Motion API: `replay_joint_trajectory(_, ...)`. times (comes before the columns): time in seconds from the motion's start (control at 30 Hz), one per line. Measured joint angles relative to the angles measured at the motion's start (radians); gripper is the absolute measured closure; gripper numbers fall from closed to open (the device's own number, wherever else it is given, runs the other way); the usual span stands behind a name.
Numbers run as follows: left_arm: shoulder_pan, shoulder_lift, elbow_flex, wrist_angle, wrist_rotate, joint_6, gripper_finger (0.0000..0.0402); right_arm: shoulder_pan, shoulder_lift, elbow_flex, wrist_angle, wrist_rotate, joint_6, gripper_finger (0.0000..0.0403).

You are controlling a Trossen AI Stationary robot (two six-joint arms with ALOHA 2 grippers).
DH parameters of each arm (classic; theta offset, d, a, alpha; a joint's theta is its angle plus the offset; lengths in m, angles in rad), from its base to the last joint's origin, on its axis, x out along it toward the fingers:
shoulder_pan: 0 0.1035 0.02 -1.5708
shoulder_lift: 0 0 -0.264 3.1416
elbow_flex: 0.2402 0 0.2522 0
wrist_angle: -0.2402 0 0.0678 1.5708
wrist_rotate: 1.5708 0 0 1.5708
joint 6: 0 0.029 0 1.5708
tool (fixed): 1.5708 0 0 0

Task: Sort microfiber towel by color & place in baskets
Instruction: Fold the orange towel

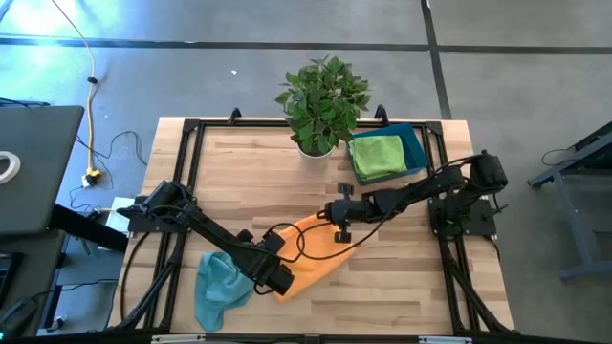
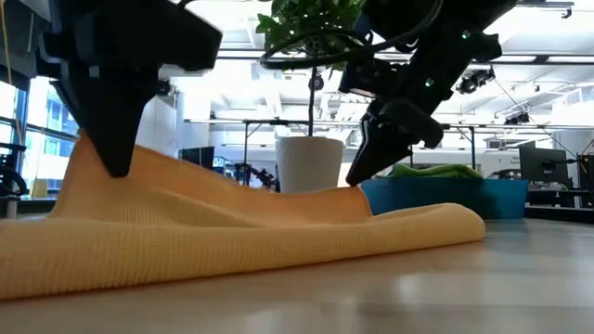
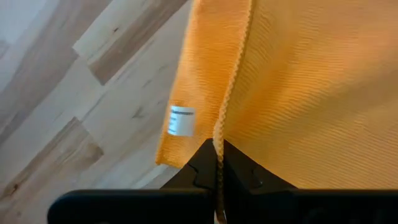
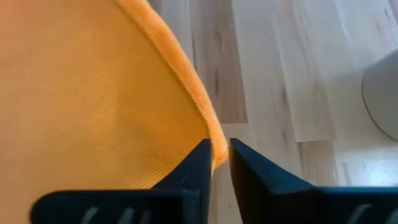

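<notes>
One green towel (image 1: 377, 158) lies in the basket (image 1: 417, 143); both grippers (image 1: 279, 280) (image 1: 340, 229) clench the orange towel (image 1: 320, 256); the blue towel (image 1: 218, 287) remains unsorted.

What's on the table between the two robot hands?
The orange towel stretches between the left gripper and right gripper, each pinching an edge. The high view shows it.

Light wood-plank table (image 1: 258, 177) with black frame rails along its edges. On it: orange towel (image 1: 320, 256) spread near the front centre, teal towel (image 1: 218, 287) crumpled at the front-left. Back side: white plant pot (image 1: 316, 145), just beside it the teal-blue basket (image 1: 415, 143) holding a green towel (image 1: 376, 156).
</notes>
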Motion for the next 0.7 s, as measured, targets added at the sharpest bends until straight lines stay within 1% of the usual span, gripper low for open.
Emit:
replay_joint_trajectory(0.1,0.006,0.000,-0.024,0.000,0.014,-0.012,0.0395,0.001,0.000,0.000,0.001,0.000,-0.023,0.0334)
replay_joint_trajectory(0.17,0.011,0.000,-0.041,-0.002,0.035,-0.025,0.0385,0.001,0.000,0.000,0.001,-0.001,-0.021,0.0318)
replay_joint_trajectory(0.3,0.011,0.000,-0.046,-0.012,0.052,-0.040,0.0352,0.001,-0.005,0.000,-0.007,-0.001,0.002,0.0292)
replay_joint_trajectory(0.37,0.011,0.000,-0.046,-0.028,0.062,-0.079,0.0332,0.001,-0.012,0.003,-0.018,-0.001,0.038,0.0284)
replay_joint_trajectory(0.43,0.013,0.000,-0.046,-0.045,0.093,-0.122,0.0312,0.001,-0.024,0.023,-0.089,-0.001,0.086,0.0281)
replay_joint_trajectory(0.53,0.020,0.000,-0.046,-0.070,0.155,-0.161,0.0288,0.001,-0.043,0.089,-0.228,-0.001,0.155,0.0279)
replay_joint_trajectory(0.63,0.026,0.000,-0.040,-0.062,0.173,-0.138,0.0277,0.001,-0.048,0.164,-0.377,-0.013,0.224,0.0279)
replay_joint_trajectory(0.7,0.026,0.000,-0.022,-0.050,0.176,-0.089,0.0276,0.005,-0.048,0.199,-0.455,-0.057,0.291,0.0279)
